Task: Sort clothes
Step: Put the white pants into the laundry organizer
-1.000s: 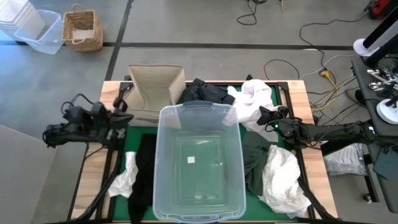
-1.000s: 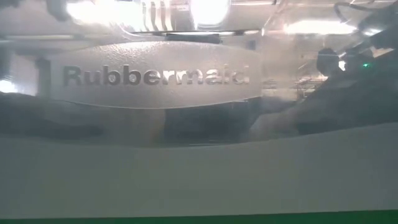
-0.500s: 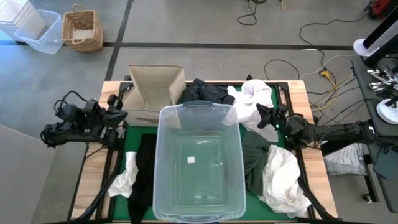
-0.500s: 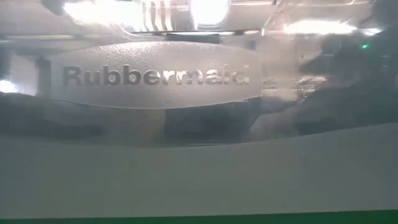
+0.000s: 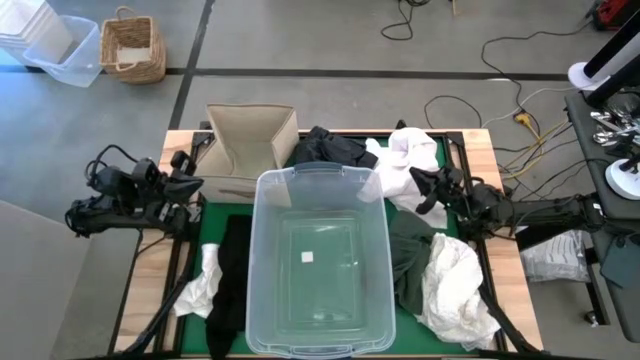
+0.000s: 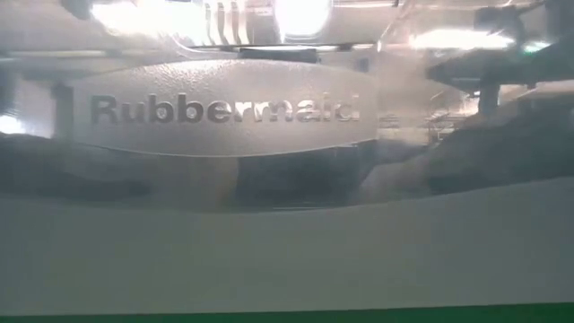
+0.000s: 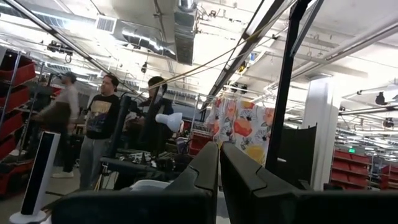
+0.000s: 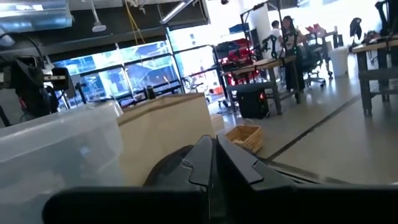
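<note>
Right gripper (image 5: 418,190) has drifted over the white garment (image 5: 398,165).

The right gripper (image 8: 212,163) has its two dark fingers pressed together and holds nothing. Beyond them there is a dark garment (image 8: 166,169), a clear plastic tub (image 8: 59,158) and a beige fabric box (image 8: 168,130). Farther away, a wicker basket (image 8: 244,137) stands on the floor.
</note>
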Tool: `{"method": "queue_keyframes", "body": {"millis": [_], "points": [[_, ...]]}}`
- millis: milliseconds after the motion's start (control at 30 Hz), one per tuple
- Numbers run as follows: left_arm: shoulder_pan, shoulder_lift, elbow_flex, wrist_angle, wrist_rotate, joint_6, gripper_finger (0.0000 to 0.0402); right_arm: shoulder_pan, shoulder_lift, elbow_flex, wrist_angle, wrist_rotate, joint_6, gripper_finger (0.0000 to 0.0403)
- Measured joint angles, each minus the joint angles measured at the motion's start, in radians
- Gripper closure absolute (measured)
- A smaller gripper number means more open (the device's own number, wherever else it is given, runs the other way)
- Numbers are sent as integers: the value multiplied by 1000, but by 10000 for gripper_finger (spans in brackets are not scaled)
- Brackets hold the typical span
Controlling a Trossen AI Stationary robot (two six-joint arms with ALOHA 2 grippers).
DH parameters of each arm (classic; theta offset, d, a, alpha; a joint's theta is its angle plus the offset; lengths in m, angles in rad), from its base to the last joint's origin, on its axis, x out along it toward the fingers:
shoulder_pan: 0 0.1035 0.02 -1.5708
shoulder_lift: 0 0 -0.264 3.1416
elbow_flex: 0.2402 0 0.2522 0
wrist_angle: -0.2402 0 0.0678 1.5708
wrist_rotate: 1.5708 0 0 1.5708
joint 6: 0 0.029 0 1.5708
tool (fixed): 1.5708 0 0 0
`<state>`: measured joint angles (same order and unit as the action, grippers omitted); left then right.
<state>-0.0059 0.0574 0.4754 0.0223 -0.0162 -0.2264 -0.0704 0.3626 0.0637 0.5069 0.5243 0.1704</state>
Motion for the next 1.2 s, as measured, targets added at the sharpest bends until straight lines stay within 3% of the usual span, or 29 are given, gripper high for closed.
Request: {"method": "queue_keyframes", "body": {"millis": [100, 267, 400, 500, 733, 933, 1200], "points": [[0, 1, -6, -11, 0, -3, 401, 0, 0, 31, -7, -18, 23, 390], [0, 25, -3, -12, 0, -9, 401, 0, 1, 149, -97, -156, -62, 390], [0, 51, 49, -72, -3, -36, 401, 0, 1, 280, -279, -159, -92, 390], [0, 92, 91, -164, -87, -43, 401, 0, 12, 372, -411, -159, -111, 390], [0, 228, 185, -344, -133, -140, 401, 0, 34, 517, -555, -158, -160, 390], [0, 345, 351, -600, -90, -218, 401, 0, 32, 557, -618, -158, -172, 390], [0, 479, 537, -847, -156, -340, 402, 0, 34, 556, -661, -158, -158, 390]]}}
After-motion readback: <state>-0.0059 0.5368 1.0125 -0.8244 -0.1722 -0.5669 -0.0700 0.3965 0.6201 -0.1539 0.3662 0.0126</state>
